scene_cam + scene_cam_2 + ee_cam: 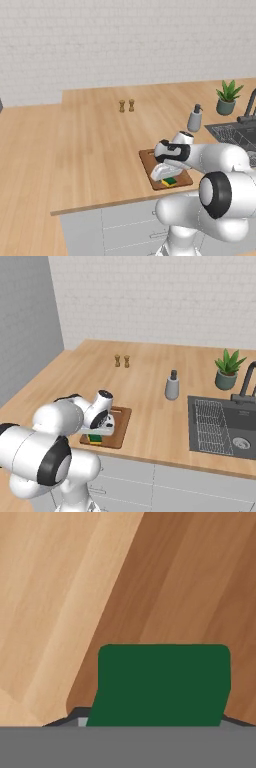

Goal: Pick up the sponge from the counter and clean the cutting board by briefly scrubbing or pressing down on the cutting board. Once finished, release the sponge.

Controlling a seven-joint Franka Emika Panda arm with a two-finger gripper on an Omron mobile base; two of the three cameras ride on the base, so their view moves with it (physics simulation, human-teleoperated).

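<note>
The dark brown cutting board (147, 159) (122, 421) (190, 587) lies on the light-wood counter (90, 150) (145, 386) (50, 587) close to its front edge. The sponge (169, 181) (94, 438) (162, 682), green on top with a yellow layer below, rests on the board's near end. My gripper (167, 177) (96, 435) (152, 722) points down over it, shut on the sponge, a dark fingertip hugging each side. The hand hides only part of the sponge in both base views.
Two small shakers (126, 105) (122, 361) stand farther back on the counter. A grey soap dispenser (194, 119) (172, 385), a potted plant (227, 97) (228, 369) and a dark sink (232, 135) (225, 426) with a faucet lie to the right.
</note>
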